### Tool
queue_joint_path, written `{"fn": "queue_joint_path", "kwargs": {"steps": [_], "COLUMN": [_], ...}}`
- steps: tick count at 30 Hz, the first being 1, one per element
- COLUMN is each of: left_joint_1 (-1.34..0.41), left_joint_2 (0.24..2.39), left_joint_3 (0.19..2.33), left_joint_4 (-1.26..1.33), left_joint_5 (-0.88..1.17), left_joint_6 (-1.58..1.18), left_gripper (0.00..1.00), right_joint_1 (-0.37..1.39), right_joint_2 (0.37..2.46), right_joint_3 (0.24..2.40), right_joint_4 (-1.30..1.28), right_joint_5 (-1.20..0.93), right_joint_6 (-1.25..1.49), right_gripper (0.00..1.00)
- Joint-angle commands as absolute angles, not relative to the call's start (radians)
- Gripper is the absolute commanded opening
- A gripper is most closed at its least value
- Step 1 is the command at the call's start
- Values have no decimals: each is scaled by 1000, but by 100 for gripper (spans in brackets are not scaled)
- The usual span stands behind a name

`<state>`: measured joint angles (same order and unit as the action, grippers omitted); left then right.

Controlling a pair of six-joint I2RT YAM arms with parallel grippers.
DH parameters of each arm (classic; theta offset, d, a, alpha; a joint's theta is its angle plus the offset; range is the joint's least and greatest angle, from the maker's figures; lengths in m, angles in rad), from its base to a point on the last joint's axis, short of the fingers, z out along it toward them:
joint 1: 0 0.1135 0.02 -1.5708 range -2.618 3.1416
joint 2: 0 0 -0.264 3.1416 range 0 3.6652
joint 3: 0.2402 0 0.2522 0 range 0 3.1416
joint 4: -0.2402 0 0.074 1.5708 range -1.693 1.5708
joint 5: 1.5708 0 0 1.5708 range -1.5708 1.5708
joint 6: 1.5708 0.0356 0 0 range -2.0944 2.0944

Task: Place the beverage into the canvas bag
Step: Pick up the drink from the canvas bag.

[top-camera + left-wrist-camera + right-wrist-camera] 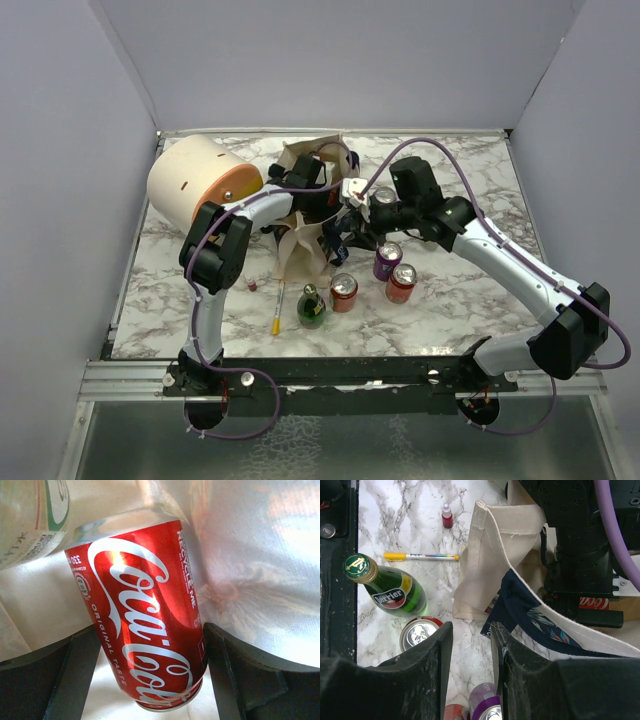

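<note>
The left gripper is inside the cream canvas bag with navy strap handles. Its dark fingers stand apart on either side of a red Coca-Cola can. The can leans between them on the bag's pale cloth, with a gap showing along one finger. So the beverage is already in the bag, beside a pale container with a green-edged label.

The step in hand looks like a grasp. To do it well, the jaws would need to close firmly on the can, so that no finger snags the cloth or tips the can.

The right gripper hovers at the bag's rim, fingers partly apart, with a navy strap at their tips. Whether they touch it cannot be told.

The bag stands on a white marble-patterned table. Near it are:
- a green glass Perrier bottle
- two red cans and a purple can
- a yellow-capped pen

A cream-and-orange drum lies behind them. Plain pale grey walls enclose the table on three sides.
</note>
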<state>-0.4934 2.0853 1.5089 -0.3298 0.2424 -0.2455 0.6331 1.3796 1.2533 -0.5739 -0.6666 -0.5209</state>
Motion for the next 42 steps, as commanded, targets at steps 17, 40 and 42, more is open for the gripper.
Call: {"fn": "queue_joint_path", "kwargs": {"steps": [17, 40, 42], "left_joint_1": [-498, -450, -443], "left_joint_2": [2040, 1803, 1790], "left_joint_3": [1512, 1596, 1610], "left_joint_4": [-321, -427, -436], "left_joint_5": [298, 384, 390], "left_joint_6": [-139, 77, 79], "left_gripper": [32, 0, 0], "right_joint_1": [621, 600, 594], "right_joint_2": [1361, 1405, 1409], "right_joint_3": [1261, 1338, 1343], "right_joint_4": [-561, -536, -527], "right_joint_5": [-623, -602, -601], "right_joint_6": [-538, -511, -493], "right_gripper": [37, 36, 36]}}
